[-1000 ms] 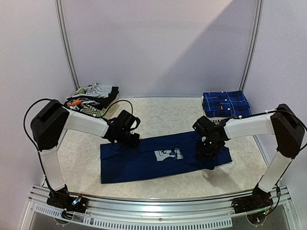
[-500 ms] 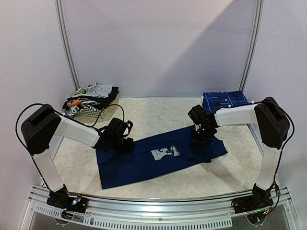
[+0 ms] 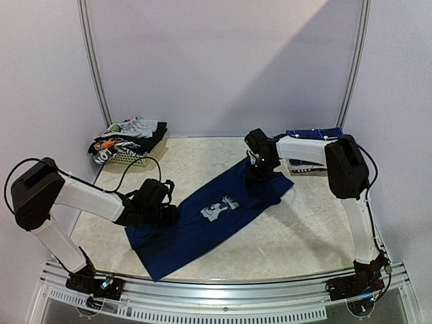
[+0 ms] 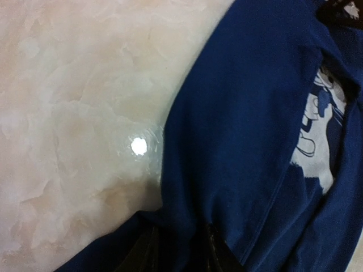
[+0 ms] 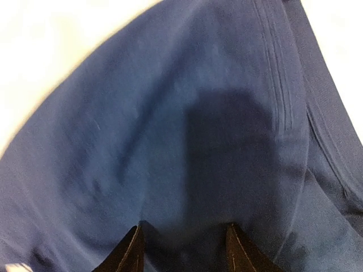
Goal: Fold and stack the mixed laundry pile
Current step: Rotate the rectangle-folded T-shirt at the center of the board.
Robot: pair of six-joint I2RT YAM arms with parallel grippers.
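Left wrist view: the two dark fingers [image 4: 140,258] of the left gripper [image 4: 177,252] are pinched on a fold of the navy T-shirt [image 4: 244,113]. The blue cloth bunches up right between them. Past the fingers, the shirt runs up and away to the right. To their left is the bare, pale table [image 4: 68,113] with a small bright spot of light on it. Far up on the right is the pale cartoon print [image 4: 317,130]. I can see white shapes with dark lines, but I cannot make out any words in it.

In the right wrist view, the right gripper [image 5: 184,243] has its fingers [image 5: 129,252] set wider apart. Blue cloth fills the gap between them, so it looks like they are holding the shirt, though the picture is blurry. A stitched hem runs along the cloth beyond the fingers on the right.

From the top view, the shirt lies slanted across the table between the two grippers, with the print near its middle. The left gripper [image 3: 165,214] holds the near end and the right gripper [image 3: 260,172] holds the far end. Just behind the right gripper sits a folded blue plaid shirt [image 3: 314,133]. Far behind the left gripper, a white basket [image 3: 131,158] holds the pile of clothes [image 3: 131,131].
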